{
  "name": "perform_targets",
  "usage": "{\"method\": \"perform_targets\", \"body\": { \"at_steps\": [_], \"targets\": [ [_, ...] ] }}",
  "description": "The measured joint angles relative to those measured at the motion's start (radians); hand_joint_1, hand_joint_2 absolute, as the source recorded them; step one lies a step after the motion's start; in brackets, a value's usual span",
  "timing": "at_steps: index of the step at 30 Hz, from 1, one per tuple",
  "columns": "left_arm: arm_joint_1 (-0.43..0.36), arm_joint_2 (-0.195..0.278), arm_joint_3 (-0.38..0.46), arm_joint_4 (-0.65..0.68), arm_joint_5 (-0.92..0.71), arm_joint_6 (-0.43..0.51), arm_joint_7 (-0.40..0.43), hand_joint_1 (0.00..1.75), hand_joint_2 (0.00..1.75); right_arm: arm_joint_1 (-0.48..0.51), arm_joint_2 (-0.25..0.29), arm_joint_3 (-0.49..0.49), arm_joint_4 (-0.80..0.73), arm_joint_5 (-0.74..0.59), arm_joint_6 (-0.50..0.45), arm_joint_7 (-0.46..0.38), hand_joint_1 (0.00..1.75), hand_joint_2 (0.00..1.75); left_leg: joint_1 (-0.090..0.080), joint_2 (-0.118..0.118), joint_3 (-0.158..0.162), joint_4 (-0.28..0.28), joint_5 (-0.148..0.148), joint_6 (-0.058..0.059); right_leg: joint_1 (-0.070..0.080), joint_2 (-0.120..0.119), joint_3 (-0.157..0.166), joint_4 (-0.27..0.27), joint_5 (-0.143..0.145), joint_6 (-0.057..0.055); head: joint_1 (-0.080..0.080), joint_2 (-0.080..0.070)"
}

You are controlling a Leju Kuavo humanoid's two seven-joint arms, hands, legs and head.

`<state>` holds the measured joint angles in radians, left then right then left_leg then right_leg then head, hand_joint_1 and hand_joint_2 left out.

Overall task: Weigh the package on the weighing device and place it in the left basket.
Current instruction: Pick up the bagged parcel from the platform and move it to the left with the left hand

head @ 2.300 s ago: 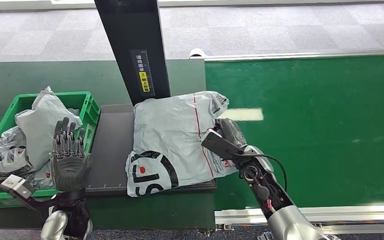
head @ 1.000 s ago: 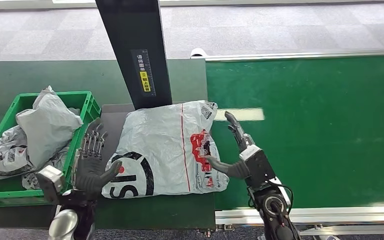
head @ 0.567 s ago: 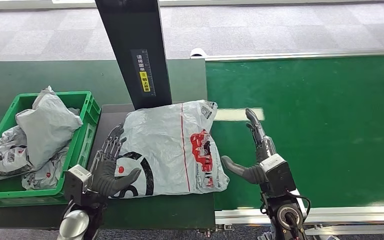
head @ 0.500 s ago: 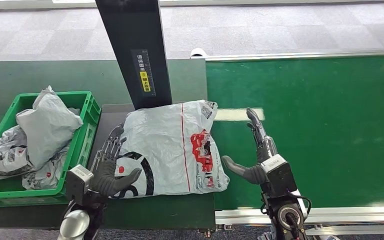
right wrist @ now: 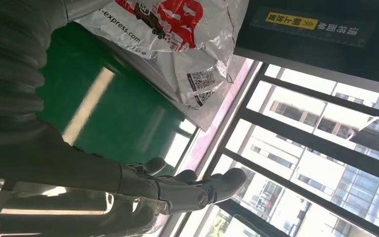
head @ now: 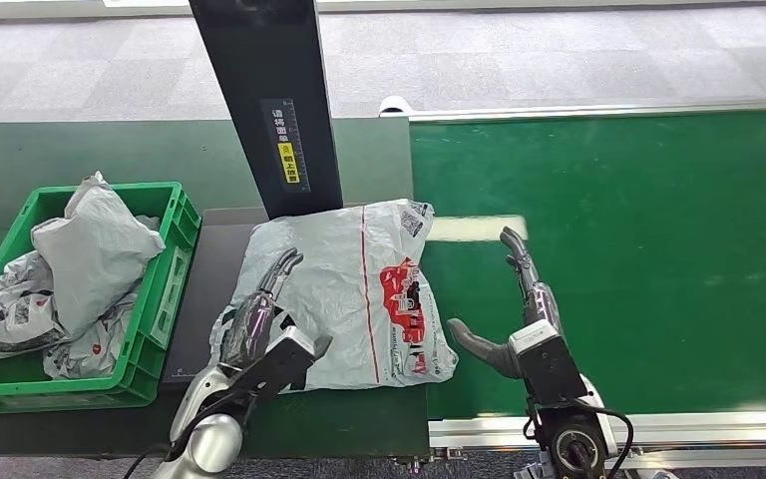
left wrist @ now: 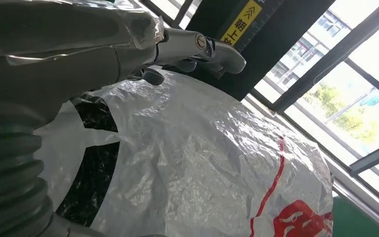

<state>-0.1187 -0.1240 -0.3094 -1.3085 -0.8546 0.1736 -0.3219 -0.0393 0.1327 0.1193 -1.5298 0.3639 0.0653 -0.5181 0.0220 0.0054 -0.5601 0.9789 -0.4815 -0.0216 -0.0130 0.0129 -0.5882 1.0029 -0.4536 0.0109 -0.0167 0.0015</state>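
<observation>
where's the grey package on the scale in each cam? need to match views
Head view: package at centre, on the dark scale platform, left hand lying on its near-left part.
Left wrist view: package across most of the frame, beyond the hand.
Right wrist view: package along the top edge.
Shared landmark: yellow label on the black post.

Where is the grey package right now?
Head view: the grey package lies on the black scale platform, below the dark post, right of the green basket, left hand on it.
</observation>
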Motion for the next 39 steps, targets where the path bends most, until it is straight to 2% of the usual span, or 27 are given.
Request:
{"method": "perform_targets", "body": {
  "at_steps": [9,20,23,24,25,29,30,31,33,39],
  "targets": [
    [-0.06,-0.005,-0.05,0.095,-0.106,0.021,0.1,0.0,1.75,0.006,0.021,-0.043,0.036,-0.006,0.022,0.032,0.0,1.75,0.0,0.0,0.0,0.0,0.0,0.0,0.0,0.0,0.0,0.0,0.0,0.0,0.0,0.0],
    [-0.081,-0.006,-0.055,0.141,-0.111,0.02,0.111,0.0,1.75,0.006,0.03,-0.056,0.064,-0.001,0.026,0.035,0.0,1.75,0.0,0.0,0.0,0.0,0.0,0.0,0.0,0.0,0.0,0.0,0.0,0.0,0.0,0.0],
    [-0.081,-0.006,-0.054,0.148,-0.102,-0.008,0.124,0.04,1.75,0.005,0.03,-0.059,0.073,0.006,0.029,0.05,0.0,1.75,0.0,0.0,0.0,0.0,0.0,0.0,0.0,0.0,0.0,0.0,0.0,0.0,0.0,0.0],
    [-0.081,-0.006,-0.052,0.152,-0.091,-0.025,0.123,0.12,1.75,0.005,0.031,-0.06,0.078,0.008,0.031,0.055,0.0,1.75,0.0,0.0,0.0,0.0,0.0,0.0,0.0,0.0,0.0,0.0,0.0,0.0,0.0,0.0],
    [-0.08,-0.006,-0.051,0.156,-0.076,-0.044,0.119,0.27,1.75,0.004,0.031,-0.061,0.084,0.01,0.031,0.06,0.0,1.75,0.0,0.0,0.0,0.0,0.0,0.0,0.0,0.0,0.0,0.0,0.0,0.0,0.0,0.0],
    [-0.08,-0.005,-0.046,0.176,-0.051,-0.087,0.11,1.44,1.75,-0.001,0.032,-0.064,0.115,0.019,0.031,0.07,0.0,1.75,0.0,0.0,0.0,0.0,0.0,0.0,0.0,0.0,0.0,0.0,0.0,0.0,0.0,0.0],
    [-0.081,-0.005,-0.045,0.184,-0.055,-0.091,0.113,1.61,1.75,-0.002,0.032,-0.064,0.121,0.02,0.031,0.07,0.0,1.75,0.0,0.0,0.0,0.0,0.0,0.0,0.0,0.0,0.0,0.0,0.0,0.0,0.0,0.0],
    [-0.082,-0.005,-0.044,0.191,-0.06,-0.095,0.116,1.69,1.75,-0.003,0.032,-0.065,0.125,0.022,0.031,0.07,0.0,1.75,0.0,0.0,0.0,0.0,0.0,0.0,0.0,0.0,0.0,0.0,0.0,0.0,0.0,0.0],
    [-0.085,-0.004,-0.042,0.204,-0.079,-0.079,0.117,1.74,1.75,-0.004,0.032,-0.066,0.133,0.025,0.031,0.07,0.0,1.75,0.0,0.0,0.0,0.0,0.0,0.0,0.0,0.0,0.0,0.0,0.0,0.0,0.0,0.0],
    [-0.076,-0.002,-0.035,0.215,-0.179,0.178,0.083,1.75,1.75,-0.004,0.033,-0.075,0.14,0.024,0.03,0.071,0.0,1.75,0.0,0.0,0.0,0.0,0.0,0.0,0.0,0.0,0.0,0.0,0.0,0.0,0.0,0.0]
  ]
}}
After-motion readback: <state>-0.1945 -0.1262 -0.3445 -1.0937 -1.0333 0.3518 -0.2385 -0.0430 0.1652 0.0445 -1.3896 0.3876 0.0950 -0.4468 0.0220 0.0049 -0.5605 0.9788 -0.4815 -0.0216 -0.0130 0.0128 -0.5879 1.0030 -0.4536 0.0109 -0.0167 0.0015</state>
